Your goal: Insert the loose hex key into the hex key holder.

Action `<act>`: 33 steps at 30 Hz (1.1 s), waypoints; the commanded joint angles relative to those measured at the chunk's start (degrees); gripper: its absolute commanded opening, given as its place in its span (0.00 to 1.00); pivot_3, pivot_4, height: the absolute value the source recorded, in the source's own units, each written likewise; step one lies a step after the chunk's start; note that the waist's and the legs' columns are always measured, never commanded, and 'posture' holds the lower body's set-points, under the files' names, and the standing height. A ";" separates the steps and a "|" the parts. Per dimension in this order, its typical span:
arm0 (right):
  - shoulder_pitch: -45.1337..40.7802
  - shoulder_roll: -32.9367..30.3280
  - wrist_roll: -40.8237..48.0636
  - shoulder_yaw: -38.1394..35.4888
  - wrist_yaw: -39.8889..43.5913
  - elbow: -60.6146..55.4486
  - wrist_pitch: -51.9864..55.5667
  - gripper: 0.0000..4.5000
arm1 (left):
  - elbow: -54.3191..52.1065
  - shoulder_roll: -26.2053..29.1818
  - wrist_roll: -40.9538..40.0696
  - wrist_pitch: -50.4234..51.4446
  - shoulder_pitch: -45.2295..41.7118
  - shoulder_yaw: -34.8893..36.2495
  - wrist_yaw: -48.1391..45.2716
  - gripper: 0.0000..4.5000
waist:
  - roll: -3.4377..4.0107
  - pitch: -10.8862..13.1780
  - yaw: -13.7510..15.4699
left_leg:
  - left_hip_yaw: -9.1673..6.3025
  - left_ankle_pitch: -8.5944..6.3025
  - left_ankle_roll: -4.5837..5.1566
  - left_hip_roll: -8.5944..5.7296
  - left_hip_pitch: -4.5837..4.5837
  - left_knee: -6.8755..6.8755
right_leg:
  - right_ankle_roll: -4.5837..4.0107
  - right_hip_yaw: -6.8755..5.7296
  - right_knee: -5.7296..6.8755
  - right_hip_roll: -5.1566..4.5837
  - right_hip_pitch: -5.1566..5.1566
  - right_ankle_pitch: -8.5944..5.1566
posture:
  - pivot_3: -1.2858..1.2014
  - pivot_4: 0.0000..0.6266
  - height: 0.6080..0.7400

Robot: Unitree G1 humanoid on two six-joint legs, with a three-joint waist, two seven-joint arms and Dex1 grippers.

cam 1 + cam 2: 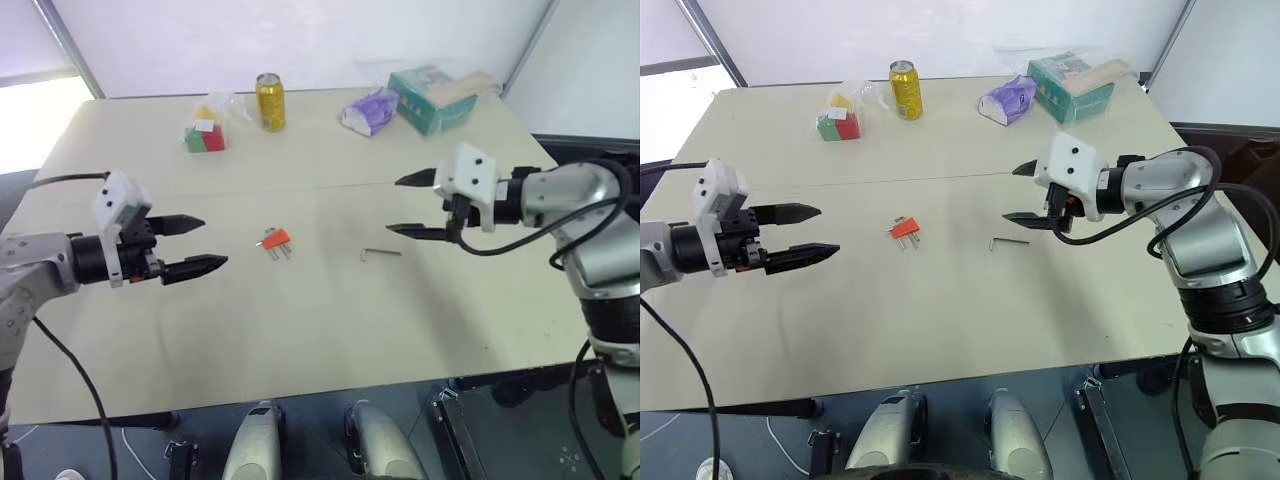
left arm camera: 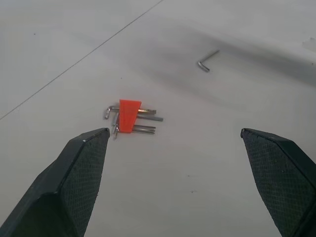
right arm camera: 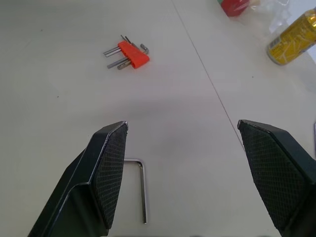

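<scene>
Right wrist view puts the loose hex key [image 3: 142,190] flat on the table [image 1: 300,330], seemingly just below the spread-apart, empty right gripper [image 1: 412,206], its long axis pointing toward the hex key holder [image 1: 274,239].

Wide beige table [image 1: 330,330] with a thin seam running left to right across its middle. Near the centre, small orange-red plastic hex key holder [image 1: 274,239] with thin metal keys protruding; just right of it, apart, thin dark-grey L-shaped loose hex key [image 1: 380,253], lying flat. Along the far edge, left to right: red-and-green block with white top [image 1: 205,135], yellow drink can [image 1: 270,102] standing upright, purple packet [image 1: 371,110], teal box [image 1: 437,97].
</scene>
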 commanded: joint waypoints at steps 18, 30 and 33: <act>-2.70 0.81 -0.98 1.02 1.54 0.16 -0.83 0.82 | -0.98 -0.63 -0.75 -0.39 -1.30 0.70 1.45 0.99 | 0.00 0.00 0.00 | 0.01 0.00 0.00 0.00 0.00 0.02 | 0.02 0.01 0.04 0.01 -0.01 0.01 | 0.52 0.24 1.00; -2.57 2.64 -1.33 0.52 -0.19 0.89 -0.82 0.82 | -0.94 -1.04 -0.61 -0.66 -1.35 0.79 2.43 0.99 | 0.00 0.00 -0.01 | 0.01 0.00 0.00 0.00 0.00 0.04 | 0.04 0.01 0.07 0.01 -0.01 0.02 | 0.52 0.24 1.00; -2.97 6.40 -3.03 0.85 -4.53 3.04 -2.96 0.82 | -0.87 -1.78 0.07 -1.26 -0.61 0.68 3.17 0.99 | 0.00 0.00 -0.07 | 0.00 0.00 0.00 0.00 0.01 0.06 | 0.04 0.00 0.11 0.02 -0.01 0.03 | 0.52 0.24 1.00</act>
